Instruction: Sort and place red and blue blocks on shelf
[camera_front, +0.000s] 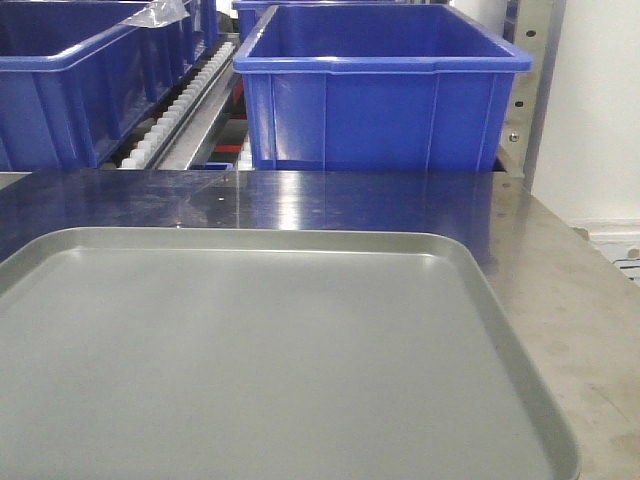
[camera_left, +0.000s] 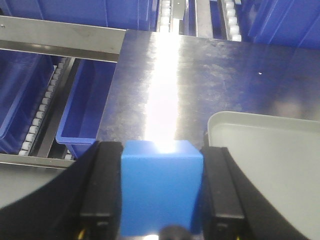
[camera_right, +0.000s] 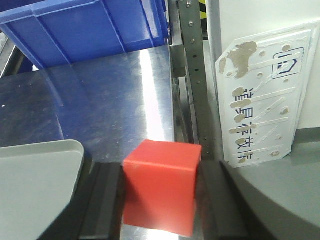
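In the left wrist view my left gripper (camera_left: 162, 187) is shut on the blue block (camera_left: 161, 187), held above the steel surface (camera_left: 165, 75) beside the grey tray's corner (camera_left: 265, 150). My right gripper (camera_right: 159, 192) is shut on the red block (camera_right: 160, 187) in the right wrist view, over the steel surface (camera_right: 115, 95) near its right edge. The shelf shows as steel crossbars (camera_left: 60, 35), white roller tracks (camera_front: 180, 110) and a perforated upright (camera_right: 192, 60). Neither gripper nor either block appears in the front view.
A large grey tray (camera_front: 60, 250) fills the near part of the steel table (camera_front: 560, 290). Big blue tubs (camera_front: 380, 95) (camera_front: 70, 90) stand behind it on the rollers. A lower blue tub (camera_left: 80, 110) sits left. A white sign (camera_right: 265, 95) lies at the right.
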